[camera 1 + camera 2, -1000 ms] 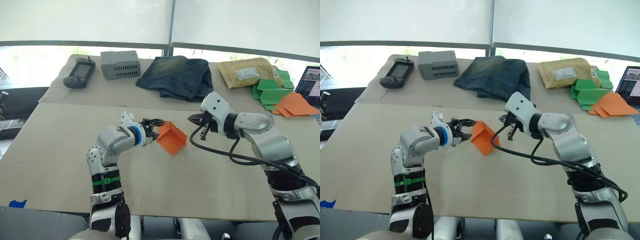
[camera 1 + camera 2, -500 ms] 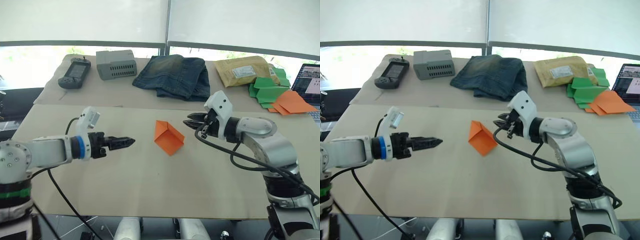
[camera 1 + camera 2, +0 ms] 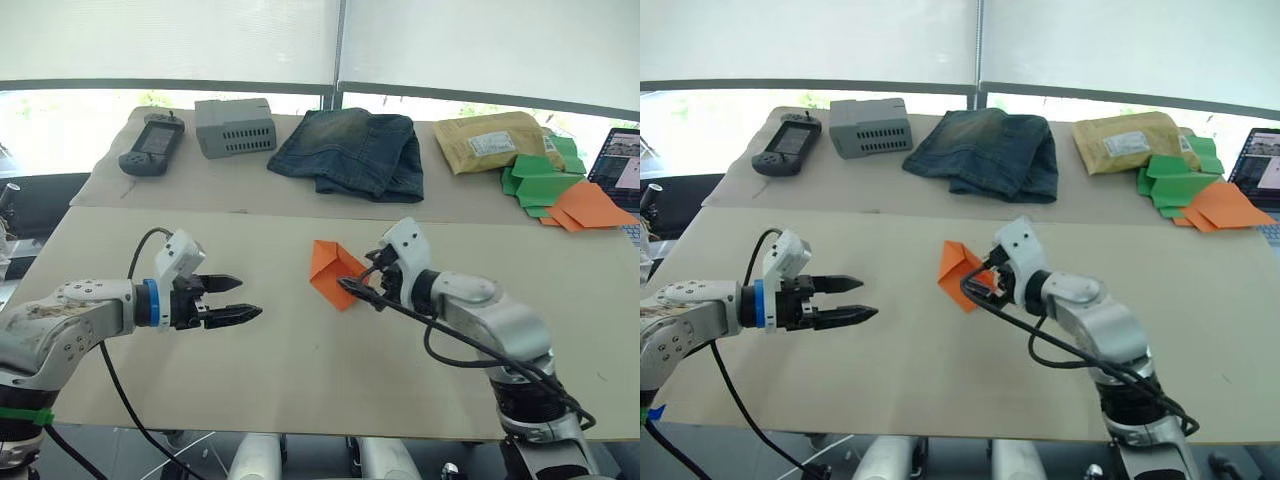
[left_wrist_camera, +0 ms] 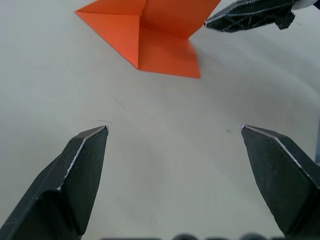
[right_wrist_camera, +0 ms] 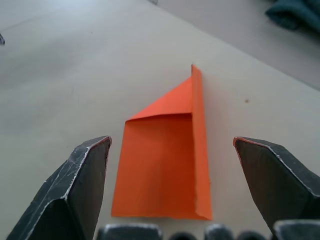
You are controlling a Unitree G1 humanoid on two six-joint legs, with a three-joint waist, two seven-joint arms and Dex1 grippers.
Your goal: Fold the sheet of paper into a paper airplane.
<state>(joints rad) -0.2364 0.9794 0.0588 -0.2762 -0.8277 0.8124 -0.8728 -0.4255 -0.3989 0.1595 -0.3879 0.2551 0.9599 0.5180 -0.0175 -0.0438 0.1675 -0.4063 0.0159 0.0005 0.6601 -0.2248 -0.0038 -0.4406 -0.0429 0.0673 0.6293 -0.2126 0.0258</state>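
Both pincers gape wide over the table (image 3: 300,380): the right gripper (image 3: 358,286) has its tips right at the near edge of the partly folded orange sheet of paper (image 3: 330,272), while the left gripper (image 3: 238,298) hangs well apart, with the sheet off beyond its fingertips.

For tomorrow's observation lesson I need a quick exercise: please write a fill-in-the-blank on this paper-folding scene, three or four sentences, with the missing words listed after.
1. The sheet of paper on the table is coloured ______.
2. The gripper nearest the paper is the ______ gripper.
3. The left gripper hovers over the table with its fingers ______.
4. Behind the paper, on the far table, lies a folded pair of ______.

Missing words: orange; right; open; jeans
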